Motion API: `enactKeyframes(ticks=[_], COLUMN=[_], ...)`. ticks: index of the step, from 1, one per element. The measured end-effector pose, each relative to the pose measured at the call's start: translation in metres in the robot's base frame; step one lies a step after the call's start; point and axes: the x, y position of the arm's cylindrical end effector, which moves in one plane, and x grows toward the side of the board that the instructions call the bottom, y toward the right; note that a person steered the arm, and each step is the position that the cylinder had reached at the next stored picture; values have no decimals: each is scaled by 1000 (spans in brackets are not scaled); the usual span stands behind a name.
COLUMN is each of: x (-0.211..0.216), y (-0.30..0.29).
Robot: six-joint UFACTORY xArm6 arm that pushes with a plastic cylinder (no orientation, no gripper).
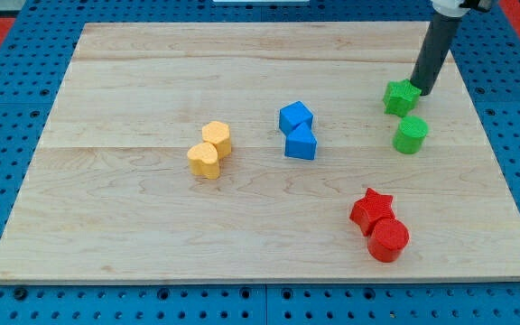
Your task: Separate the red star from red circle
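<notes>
Our tip (423, 92): touching green star (401, 97); green circle (411, 134) between it and touching red star (372, 210), red circle (388, 240). No fingers fitted.

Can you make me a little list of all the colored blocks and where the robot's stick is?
board: wooden board on a blue pegboard
red pair: red star touching red circle, near the view's bottom right
green pair: green star above green circle, apart, at the view's right
blue pair: two blue blocks touching, center
yellow pair: two yellow blocks touching, left of center
my tip: my tip right beside the green star, far from the red pair
task state: red blocks not yet separated
</notes>
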Motion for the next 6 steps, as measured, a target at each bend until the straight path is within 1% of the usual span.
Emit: enactKeyframes(ticks=[1, 2, 3, 4, 5, 6], x=[21, 90, 174, 237, 264, 259], y=[64, 65, 55, 25, -27, -73])
